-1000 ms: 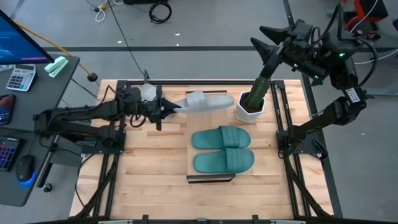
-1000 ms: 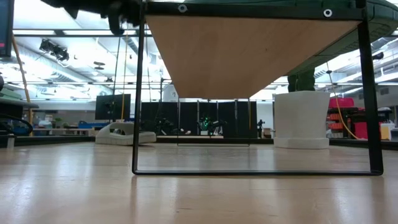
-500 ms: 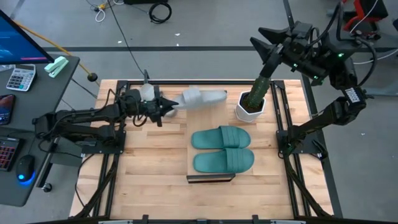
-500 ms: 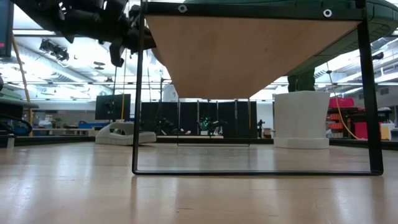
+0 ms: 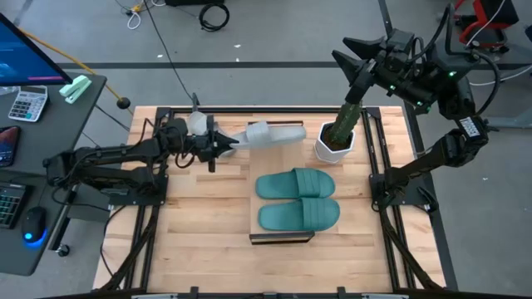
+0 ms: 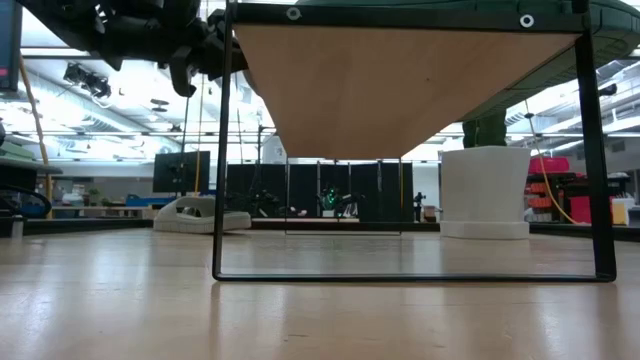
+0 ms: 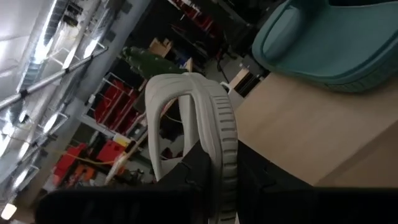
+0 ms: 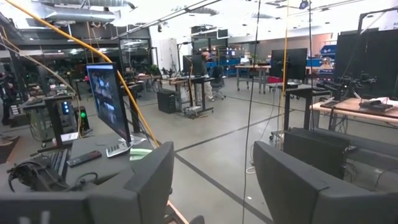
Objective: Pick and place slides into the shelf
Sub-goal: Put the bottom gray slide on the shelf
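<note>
My left gripper [image 5: 224, 143] is shut on a light grey slide [image 5: 273, 133], held above the table's far middle, left of the white pot. It also shows at the top left of the low view as the left gripper [image 6: 190, 50]. A second grey slide [image 6: 200, 215] rests sole-down on the table. Two teal slides [image 5: 295, 184] [image 5: 299, 213] lie side by side on the shelf's plank top [image 5: 254, 218]. My right gripper [image 5: 353, 51] is open, raised high beyond the table's far right corner. My left gripper pinches the grey slide by the end of its sole [image 7: 225, 163], between the two fingers [image 7: 193, 163]. The fingers come level from the table's left, along the slide's length. The slide is lifted clear and sticks out toward the table's right, turned on its side, its strap [image 7: 165, 99] arching beside the sole.
A white pot [image 5: 335, 143] holding a dark plant stands on the table's far right part, close to the held slide's free end. The shelf's dark end frame [image 6: 225, 150] stands near the low camera. A desk with a keyboard and calculator [image 5: 27, 104] lies left of the table.
My left gripper, with the grey slide, drew a little toward the table's left edge and then came partly back; in the low view it dropped into sight at the top left. The teal slides, the pot and my right arm stayed put.
</note>
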